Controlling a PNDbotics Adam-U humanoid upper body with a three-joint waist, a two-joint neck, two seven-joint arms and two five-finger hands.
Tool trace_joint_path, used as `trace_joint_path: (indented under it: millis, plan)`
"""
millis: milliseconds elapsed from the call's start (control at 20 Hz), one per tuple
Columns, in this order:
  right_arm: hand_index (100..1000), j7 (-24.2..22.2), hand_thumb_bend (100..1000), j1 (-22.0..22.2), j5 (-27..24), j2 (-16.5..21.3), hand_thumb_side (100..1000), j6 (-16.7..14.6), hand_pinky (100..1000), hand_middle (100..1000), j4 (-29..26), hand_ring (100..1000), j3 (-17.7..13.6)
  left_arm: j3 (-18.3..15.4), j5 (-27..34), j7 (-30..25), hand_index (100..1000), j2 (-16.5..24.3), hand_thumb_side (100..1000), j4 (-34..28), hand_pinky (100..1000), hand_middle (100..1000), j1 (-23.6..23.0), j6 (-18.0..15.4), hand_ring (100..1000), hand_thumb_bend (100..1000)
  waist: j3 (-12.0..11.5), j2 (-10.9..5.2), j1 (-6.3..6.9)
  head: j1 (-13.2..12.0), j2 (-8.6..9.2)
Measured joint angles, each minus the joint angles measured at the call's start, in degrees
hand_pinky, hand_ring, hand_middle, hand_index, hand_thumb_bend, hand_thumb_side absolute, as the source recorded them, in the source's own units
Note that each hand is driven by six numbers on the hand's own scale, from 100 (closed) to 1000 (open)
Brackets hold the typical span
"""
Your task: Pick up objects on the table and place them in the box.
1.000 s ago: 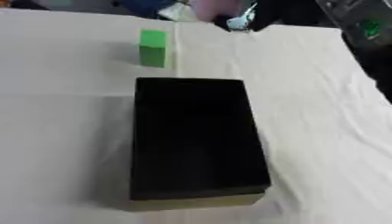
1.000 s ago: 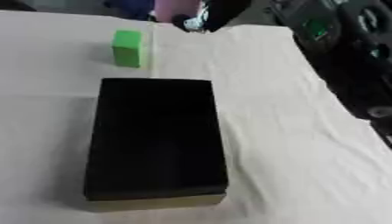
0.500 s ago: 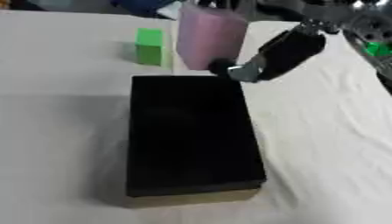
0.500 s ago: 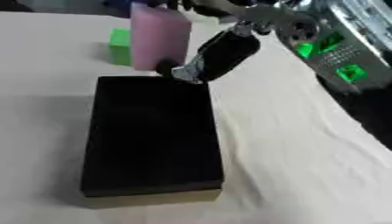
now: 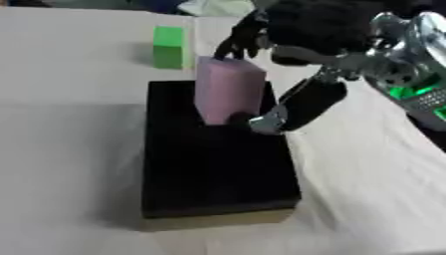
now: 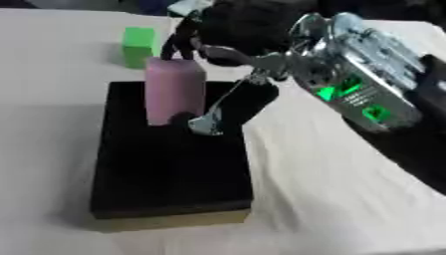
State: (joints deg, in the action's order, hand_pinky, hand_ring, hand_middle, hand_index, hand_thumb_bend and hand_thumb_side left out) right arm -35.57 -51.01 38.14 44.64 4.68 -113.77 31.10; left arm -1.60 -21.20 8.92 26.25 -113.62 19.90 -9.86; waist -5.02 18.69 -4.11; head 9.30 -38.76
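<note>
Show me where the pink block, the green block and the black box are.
pink block (image 5: 228, 89), left eye view, front face.
green block (image 5: 169, 48), left eye view, front face.
black box (image 5: 218, 169), left eye view, dark interior.

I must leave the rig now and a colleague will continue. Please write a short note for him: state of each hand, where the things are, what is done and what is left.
Right hand: shut on the pink block, holding it upright over the far end of the box.
Left hand: not in view.
Pink block: at the box's far end; whether it already rests on the bottom cannot be told.
Green block: on the table, beyond the box, apart from it.
Done: pink block picked up and brought to the box.
Left: release the pink block into the box, then pick up the green block and place it in too.
</note>
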Motion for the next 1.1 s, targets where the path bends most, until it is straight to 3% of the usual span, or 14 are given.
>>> trace_joint_path:
  millis: [300, 800, 1100]
  plan:
    - [664, -0.6, 100, 1.9, 3.1, -1.9, 682, 0.5, 688, 456, 0.6, 648, 2.2, 0.0, 0.0, -0.2, 814, -0.1, 1000, 0.0, 777, 814, 0.0, -0.1, 783, 170, -0.2, 0.07, 0.11, 0.5, -0.01]
    - [662, 1.9, 100, 3.2, 10.0, -6.4, 683, -0.2, 677, 459, 8.0, 648, 4.5, 0.3, 0.0, -0.5, 813, -0.5, 1000, 0.0, 777, 814, 0.0, -0.1, 784, 169, -0.6, 0.35, 0.23, 1.0, -0.01]
    - [724, 2.7, 100, 3.9, 13.0, -7.9, 809, -2.0, 710, 534, 10.7, 724, 6.0, 0.3, 0.0, -0.7, 813, -0.5, 1000, 0.0, 776, 814, 0.0, -0.2, 784, 169, -0.9, 0.36, 0.23, 1.0, -0.01]
